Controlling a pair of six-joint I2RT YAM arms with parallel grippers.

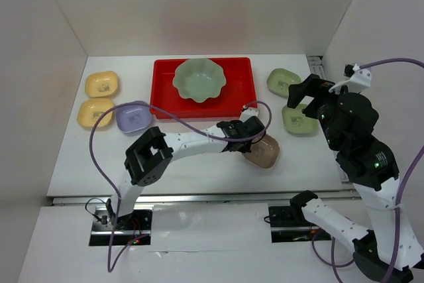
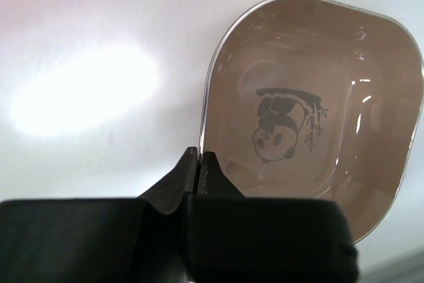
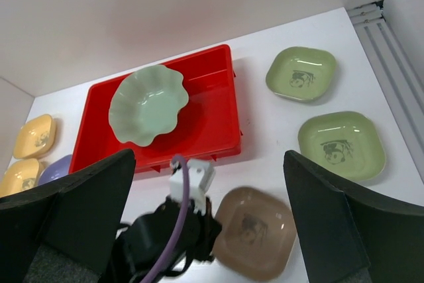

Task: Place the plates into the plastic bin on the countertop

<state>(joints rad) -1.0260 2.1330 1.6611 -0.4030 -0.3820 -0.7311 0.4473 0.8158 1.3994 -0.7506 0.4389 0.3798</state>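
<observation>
Left gripper (image 2: 200,162): fingers pressed together on the near rim of the tan dish (image 1: 266,154), a thin pinch at one edge only.
Right gripper (image 1: 301,97): fingers spread wide, holding nothing, above the two olive dishes (image 1: 283,81).
Tan dish, place: on the countertop (image 1: 192,173), in front of the right corner of the red bin (image 1: 235,101), outside it.
Bin: holds only the big pale green dish (image 1: 199,79).
Waiting: two yellow dishes (image 1: 101,84) and the lavender dish (image 1: 133,116), left of the bin.
Risk, grip: the dish may swing or slip out when lifted, because it hangs from one edge.
Risk, path: its low edge may catch the bin wall.
Risk, landing: it may come down on the big dish and rest tilted.
Hidden: how deep the fingers bite the rim.
Unclear: whether the dish touches the countertop or is already raised.
</observation>
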